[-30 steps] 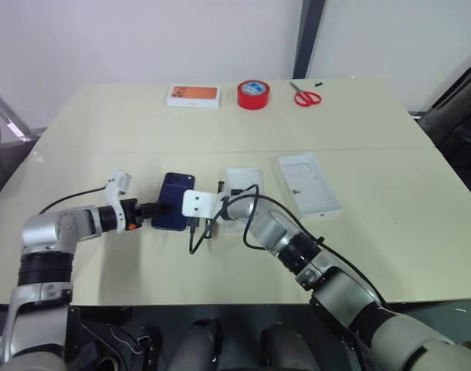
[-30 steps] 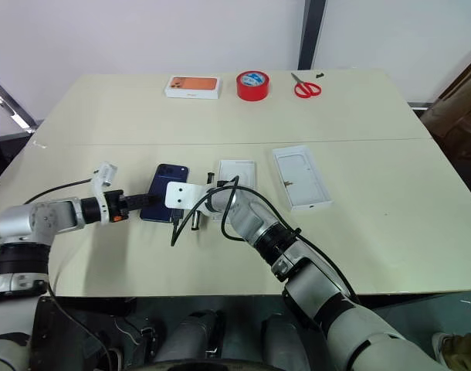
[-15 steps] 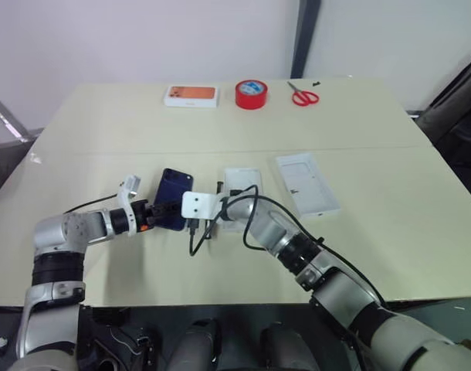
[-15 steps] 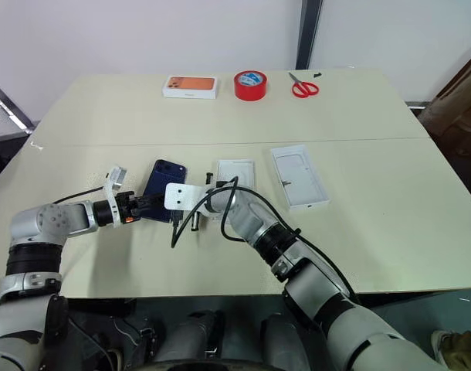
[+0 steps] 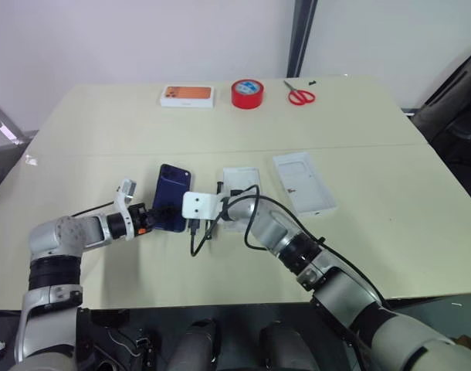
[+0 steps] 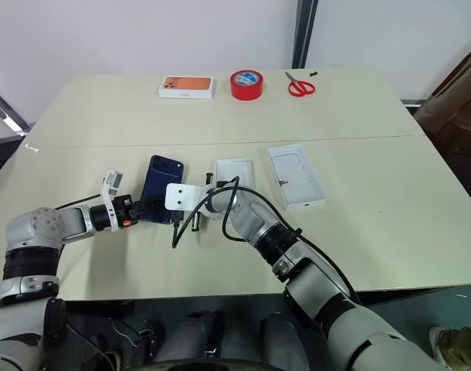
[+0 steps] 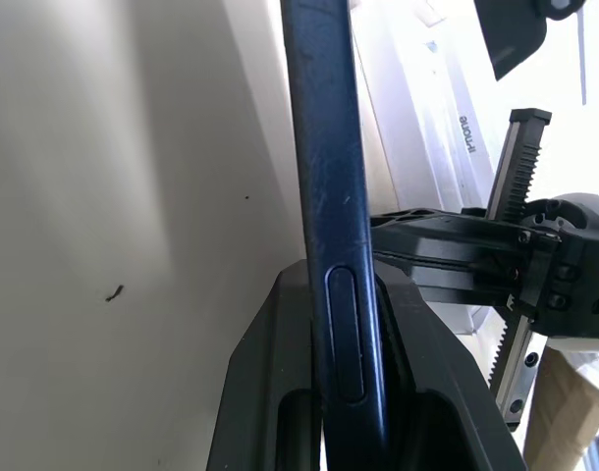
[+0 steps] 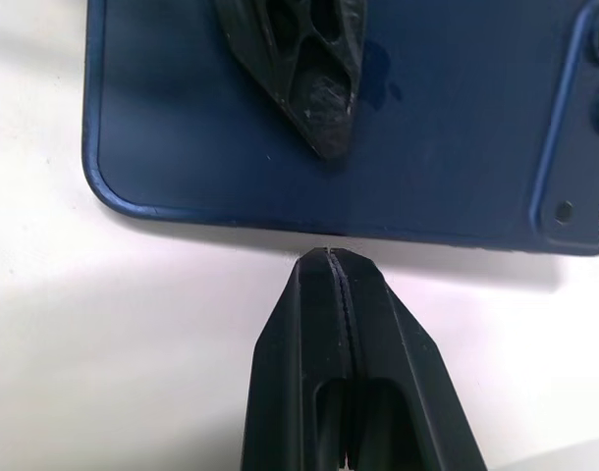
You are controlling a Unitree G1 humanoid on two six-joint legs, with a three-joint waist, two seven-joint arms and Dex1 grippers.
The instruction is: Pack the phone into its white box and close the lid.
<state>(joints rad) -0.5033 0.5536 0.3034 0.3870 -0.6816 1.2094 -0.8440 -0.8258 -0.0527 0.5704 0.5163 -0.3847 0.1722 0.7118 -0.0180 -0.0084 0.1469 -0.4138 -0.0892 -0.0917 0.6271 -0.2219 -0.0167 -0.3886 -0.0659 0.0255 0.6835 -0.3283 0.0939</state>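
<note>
The dark blue phone [image 5: 172, 202] sits left of centre on the table, its back with the camera cluster facing up. My left gripper [image 5: 154, 216] is shut on its near left edge; in the left wrist view the phone [image 7: 331, 196] runs edge-on between the two black fingers [image 7: 280, 353]. My right gripper [image 8: 329, 257] is shut and empty, its tips touching the phone's [image 8: 457, 128] long right edge. The white box [image 5: 243, 182] lies just right of the phone, partly hidden by my right arm. The lid [image 5: 303, 182] lies inside-up further right.
A white box with an orange phone picture [image 5: 186, 95], a red tape roll [image 5: 247, 93] and red scissors [image 5: 300, 95] lie along the far edge. A black cable [image 5: 195, 243] loops from my right wrist back along my right arm.
My left gripper has closed on the phone's edge and its wrist has rolled. The right gripper has stayed shut in the same place beside the phone.
</note>
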